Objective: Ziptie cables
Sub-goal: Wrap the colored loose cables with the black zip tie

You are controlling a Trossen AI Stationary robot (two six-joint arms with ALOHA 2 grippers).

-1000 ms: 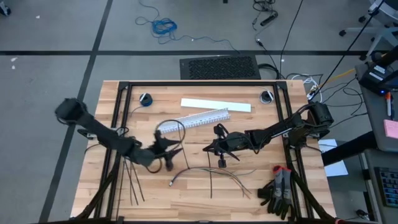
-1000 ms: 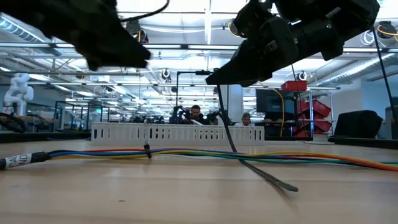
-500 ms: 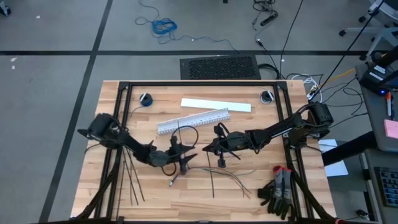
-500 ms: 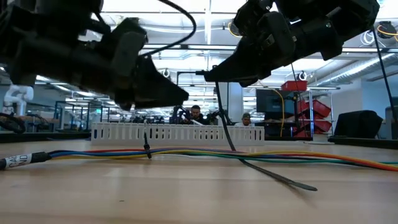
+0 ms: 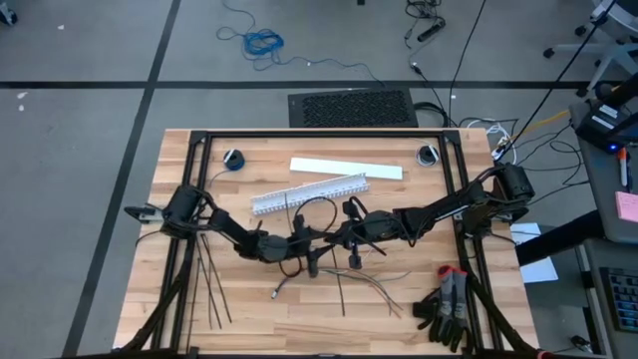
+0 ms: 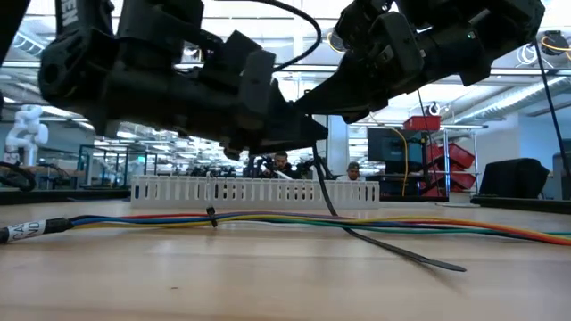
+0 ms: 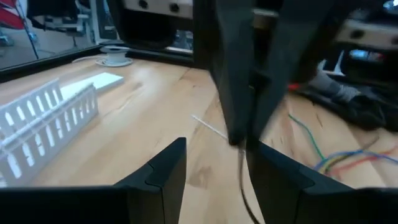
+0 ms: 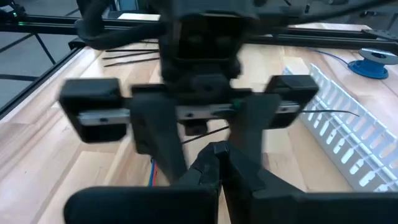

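Note:
My right gripper [image 5: 339, 236] is over the middle of the table, shut on a thin black ziptie [image 6: 332, 201]. My left gripper [image 7: 217, 149] is open and faces it. Its two fingers stand on either side of my right gripper's tips [image 7: 239, 134]; I cannot tell whether they touch. The cables [image 5: 344, 281], a loose bundle of thin coloured wires, lie flat on the wood on the near side of both grippers. More zipties [image 5: 209, 284] lie on the table at the near left. My right gripper pinches the ziptie's upper end [image 7: 242, 158] between its two fingertips, which slant down toward the table's left. The strip hangs below the fingers. It bends at the table, and its lower end [image 6: 442, 264] lies on the wood.
A white slotted duct [image 5: 309, 193] and a flat white strip [image 5: 346, 168] lie beyond the grippers. Small spools [image 5: 232, 158] stand at the far corners. Dark gloves [image 5: 447, 304] lie at the near right. A black frame [image 5: 299, 132] borders the table.
My left gripper has moved toward the table's right edge and down, up to my right gripper, and its open fingers now flank the right gripper's tips. The ziptie's lower end has slid a little along the table.

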